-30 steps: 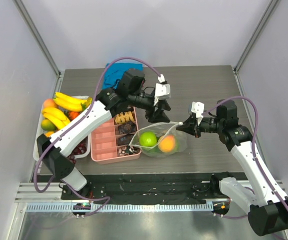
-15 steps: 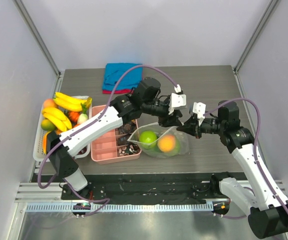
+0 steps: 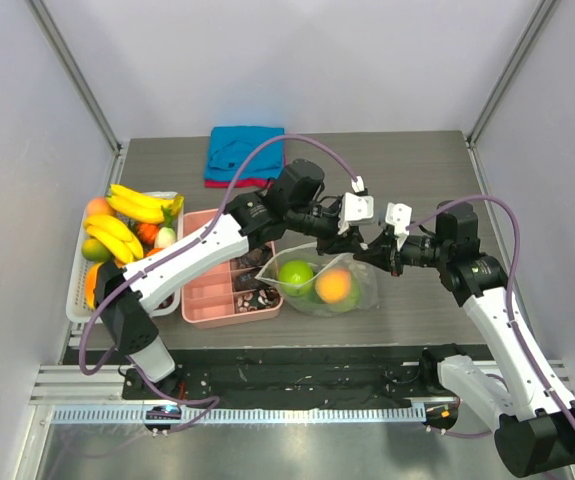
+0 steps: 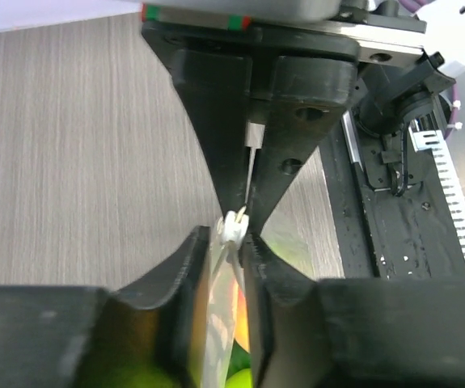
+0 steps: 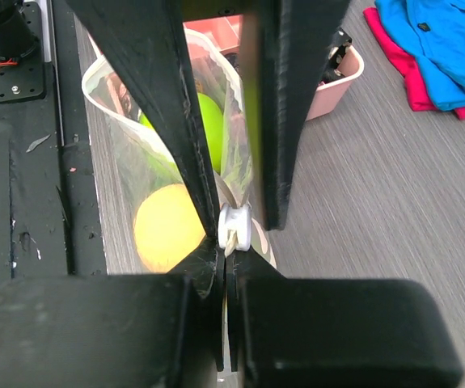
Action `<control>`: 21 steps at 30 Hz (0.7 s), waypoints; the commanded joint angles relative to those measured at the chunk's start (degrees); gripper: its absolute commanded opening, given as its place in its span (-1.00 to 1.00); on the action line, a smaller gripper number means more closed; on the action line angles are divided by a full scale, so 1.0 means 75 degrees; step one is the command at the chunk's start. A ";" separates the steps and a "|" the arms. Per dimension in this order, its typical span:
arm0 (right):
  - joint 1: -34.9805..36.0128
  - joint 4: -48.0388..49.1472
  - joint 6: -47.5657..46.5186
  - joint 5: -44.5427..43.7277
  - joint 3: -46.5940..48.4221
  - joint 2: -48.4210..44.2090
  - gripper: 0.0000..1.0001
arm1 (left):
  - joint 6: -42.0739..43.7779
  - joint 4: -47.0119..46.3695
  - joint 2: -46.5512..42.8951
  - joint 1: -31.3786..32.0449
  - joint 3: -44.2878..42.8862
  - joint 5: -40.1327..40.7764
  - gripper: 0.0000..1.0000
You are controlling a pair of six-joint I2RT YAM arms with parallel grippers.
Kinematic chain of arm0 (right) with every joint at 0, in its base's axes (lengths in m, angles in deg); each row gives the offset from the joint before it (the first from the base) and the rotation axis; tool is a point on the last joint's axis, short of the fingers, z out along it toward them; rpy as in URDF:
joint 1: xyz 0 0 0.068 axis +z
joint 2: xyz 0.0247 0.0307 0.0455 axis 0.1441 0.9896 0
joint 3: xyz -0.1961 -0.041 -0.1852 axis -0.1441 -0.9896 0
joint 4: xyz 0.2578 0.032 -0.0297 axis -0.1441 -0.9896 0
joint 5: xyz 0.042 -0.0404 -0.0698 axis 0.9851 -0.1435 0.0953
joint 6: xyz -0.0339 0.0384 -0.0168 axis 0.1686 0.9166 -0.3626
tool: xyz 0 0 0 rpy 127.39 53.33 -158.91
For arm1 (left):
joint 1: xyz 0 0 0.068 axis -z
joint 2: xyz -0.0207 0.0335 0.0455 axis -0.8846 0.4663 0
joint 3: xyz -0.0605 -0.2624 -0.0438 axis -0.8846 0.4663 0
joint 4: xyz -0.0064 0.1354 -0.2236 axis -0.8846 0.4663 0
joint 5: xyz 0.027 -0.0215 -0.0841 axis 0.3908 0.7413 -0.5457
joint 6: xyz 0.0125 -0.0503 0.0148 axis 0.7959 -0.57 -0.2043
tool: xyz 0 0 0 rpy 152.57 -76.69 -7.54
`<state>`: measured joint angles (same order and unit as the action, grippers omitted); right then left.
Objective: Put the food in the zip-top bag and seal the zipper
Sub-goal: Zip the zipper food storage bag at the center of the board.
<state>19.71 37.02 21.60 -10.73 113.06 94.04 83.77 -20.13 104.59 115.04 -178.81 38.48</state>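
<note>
The clear zip-top bag (image 3: 317,290) is held up by its top corner with a green lime (image 3: 295,275) and an orange (image 3: 334,287) inside. My left gripper (image 3: 351,234) is closing around the bag's zipper edge (image 4: 220,323), right behind a white slider (image 4: 234,228). My right gripper (image 3: 367,251) is shut on the bag's right corner, tip to tip with the left. In the right wrist view the gripper (image 5: 227,263) pinches the edge just below the slider (image 5: 234,229). The lime (image 5: 208,121) and orange (image 5: 167,226) show through the plastic.
A pink compartment box (image 3: 207,290) with snacks stands left of the bag. A white basket (image 3: 75,262) with bananas (image 3: 132,205) and other fruit is at the far left. A folded blue and red cloth (image 3: 245,153) lies at the back.
My left gripper has slid right along the bag's mouth until it meets the right gripper. The right gripper has stayed almost still, holding the corner.
</note>
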 commanded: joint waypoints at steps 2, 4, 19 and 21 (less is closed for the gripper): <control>0.0036 0.0539 0.0225 0.0154 0.0106 -0.0107 -0.98 | 0.0283 0.0192 0.0066 0.0045 -0.0046 -0.0087 -0.74; 0.0036 0.0527 0.0237 0.0142 0.0106 -0.0119 -0.98 | 0.0295 0.0357 0.0031 0.0021 -0.0024 -0.0086 -0.88; 0.0036 0.0527 0.0272 0.0001 0.0024 -0.0283 -0.98 | 0.0377 0.1165 -0.0836 -0.0951 0.1242 -0.0016 -1.00; 0.0036 0.0527 0.0295 -0.0080 0.0024 -0.0283 -0.98 | 0.0529 0.1434 -0.0918 -0.1138 0.1359 -0.0004 -1.00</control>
<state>20.12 37.08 23.33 -11.78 112.25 93.84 85.50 -17.04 100.53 109.56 -170.50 36.32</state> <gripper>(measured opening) 0.017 0.045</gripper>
